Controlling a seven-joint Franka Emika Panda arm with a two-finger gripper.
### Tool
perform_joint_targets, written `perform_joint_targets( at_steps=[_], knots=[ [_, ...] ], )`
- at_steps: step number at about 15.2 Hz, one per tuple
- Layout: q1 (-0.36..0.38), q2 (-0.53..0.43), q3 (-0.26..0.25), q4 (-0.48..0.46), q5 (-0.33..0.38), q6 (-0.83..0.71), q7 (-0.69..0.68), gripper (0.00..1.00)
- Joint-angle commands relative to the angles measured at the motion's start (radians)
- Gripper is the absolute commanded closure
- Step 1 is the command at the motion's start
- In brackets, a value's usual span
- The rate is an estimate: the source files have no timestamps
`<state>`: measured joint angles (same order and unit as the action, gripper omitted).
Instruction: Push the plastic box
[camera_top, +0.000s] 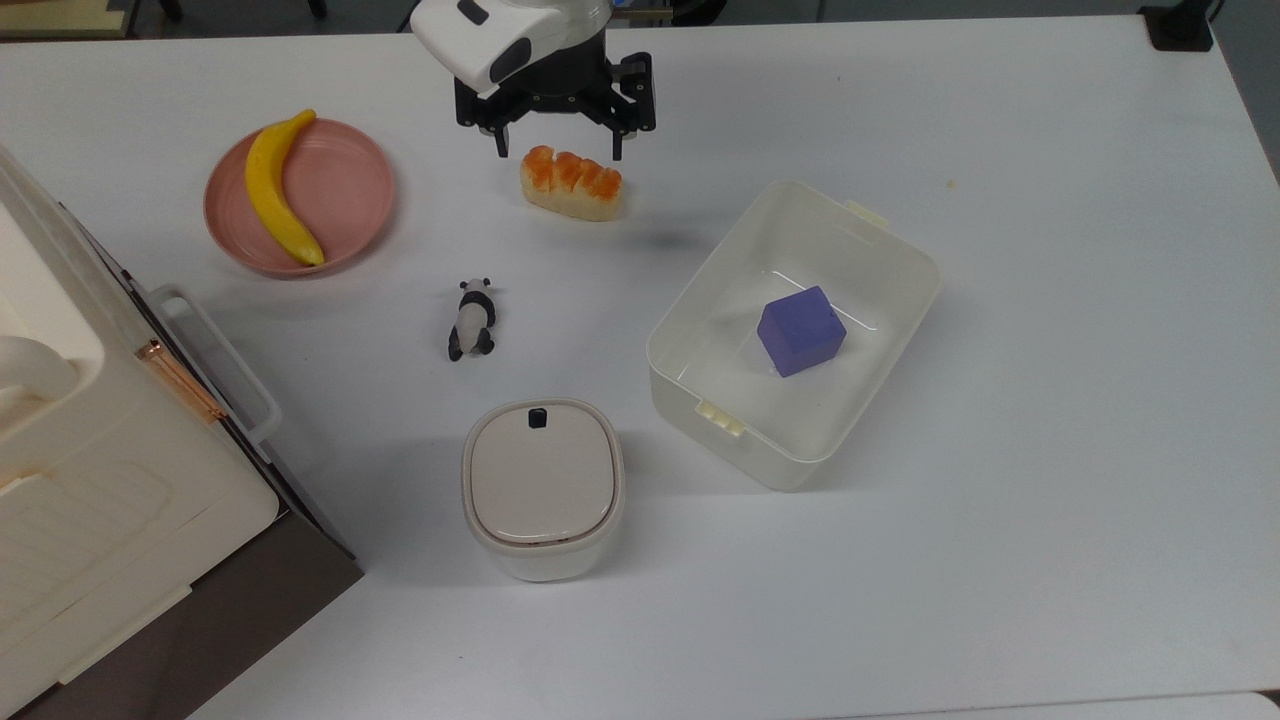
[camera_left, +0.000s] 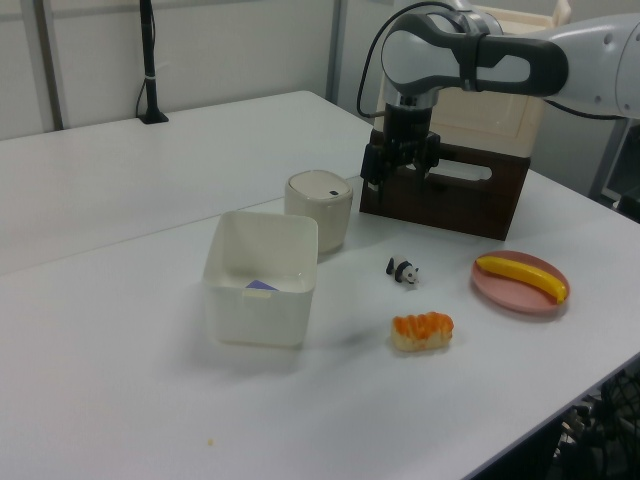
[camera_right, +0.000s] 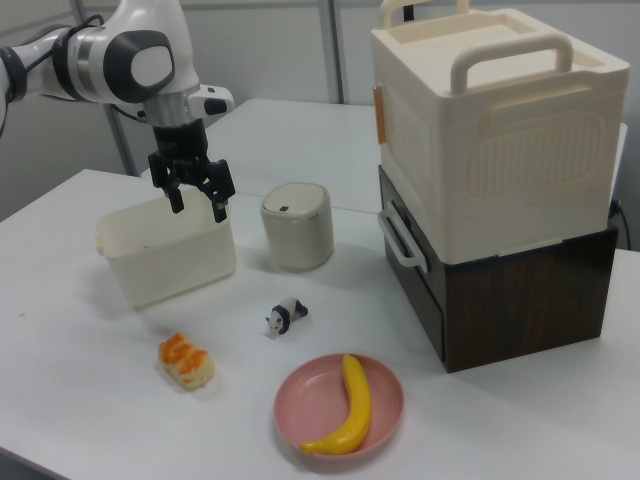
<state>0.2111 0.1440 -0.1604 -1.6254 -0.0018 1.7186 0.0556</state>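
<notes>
The plastic box (camera_top: 700, 290) is a translucent off-white tub lying at an angle right of the table's middle in the top view, with a purple cube (camera_top: 800, 331) inside. The box (camera_left: 258, 305) stands left of centre in the left view and on the right view's left (camera_right: 170, 262). My gripper (camera_top: 558, 150) hangs open and holds nothing. In the top view it is up and to the left of the box, just beyond a bread roll. My gripper (camera_left: 398, 178) is raised well above the table, and in the right view my gripper (camera_right: 199, 208) appears over the box's far right corner.
A bread roll (camera_top: 571, 183) lies by the gripper. A toy panda (camera_top: 472, 318), a white canister with a beige lid (camera_top: 541, 487) and a pink plate (camera_top: 350, 190) holding a banana (camera_top: 277, 188) are left of the box. A cream appliance (camera_top: 90, 470) stands at the top view's left edge.
</notes>
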Motion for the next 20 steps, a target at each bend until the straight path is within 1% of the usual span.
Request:
perform_joint_targets(
  at_steps=[1,20],
  knots=[
    [0.002,-0.001,0.002,-0.005,0.032,0.021,0.026,0.0],
    [-0.007,-0.014,-0.002,-0.005,0.029,0.018,0.038,0.0]
  ],
)
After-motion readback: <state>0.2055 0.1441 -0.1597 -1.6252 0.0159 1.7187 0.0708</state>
